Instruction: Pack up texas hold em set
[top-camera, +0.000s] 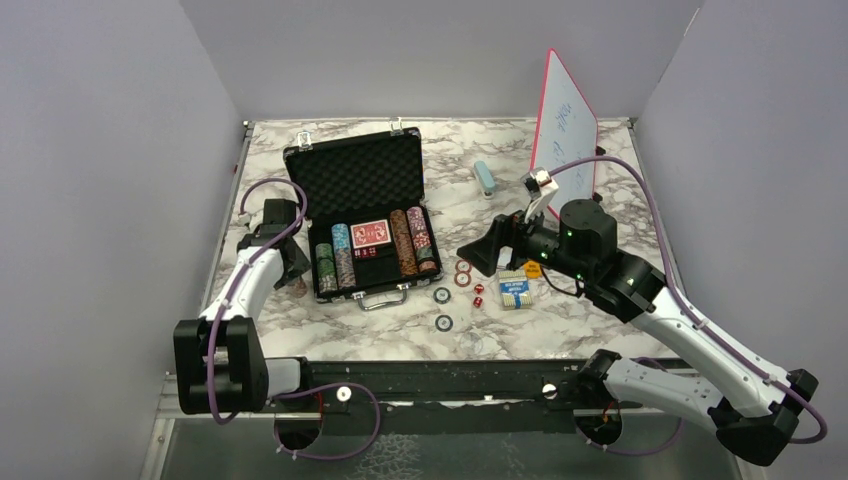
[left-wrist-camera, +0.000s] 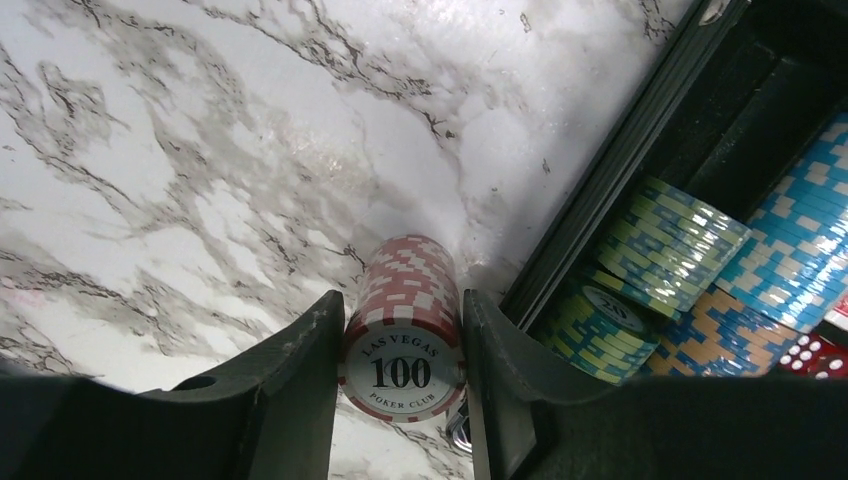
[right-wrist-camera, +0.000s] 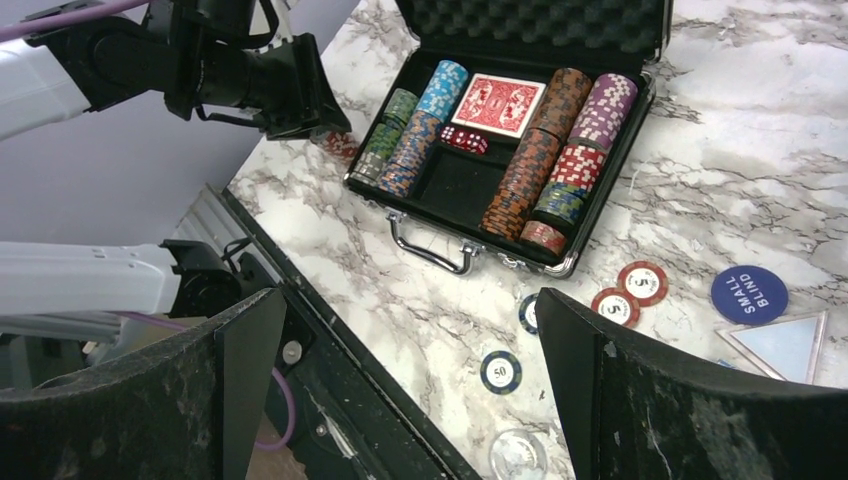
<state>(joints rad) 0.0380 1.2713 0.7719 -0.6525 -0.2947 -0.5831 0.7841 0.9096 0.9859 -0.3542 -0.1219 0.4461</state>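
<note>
The black briefcase (top-camera: 300, 165) lies open left of centre, with rows of striped chips (top-camera: 405, 243), a red card deck (top-camera: 370, 233) and red dice (right-wrist-camera: 465, 140) in its tray. My left gripper (top-camera: 296, 278) is shut on a roll of red-and-white "100" chips (left-wrist-camera: 405, 330), upright just outside the case's left wall (left-wrist-camera: 620, 170). My right gripper (top-camera: 480, 255) is open and empty, held above loose chips (right-wrist-camera: 500, 372) right of the case. A pack of pale sticks with a blue label, two loose red dice (top-camera: 478, 295) and round buttons (right-wrist-camera: 749, 294) lie right of the case.
A red-framed whiteboard (top-camera: 565, 125) leans at the back right, with a pale blue block (top-camera: 485, 178) beside it. Two red "5" chips (right-wrist-camera: 630, 295) and a clear disc (right-wrist-camera: 518, 455) lie near the front. The case handle (right-wrist-camera: 430, 252) faces the table's front edge.
</note>
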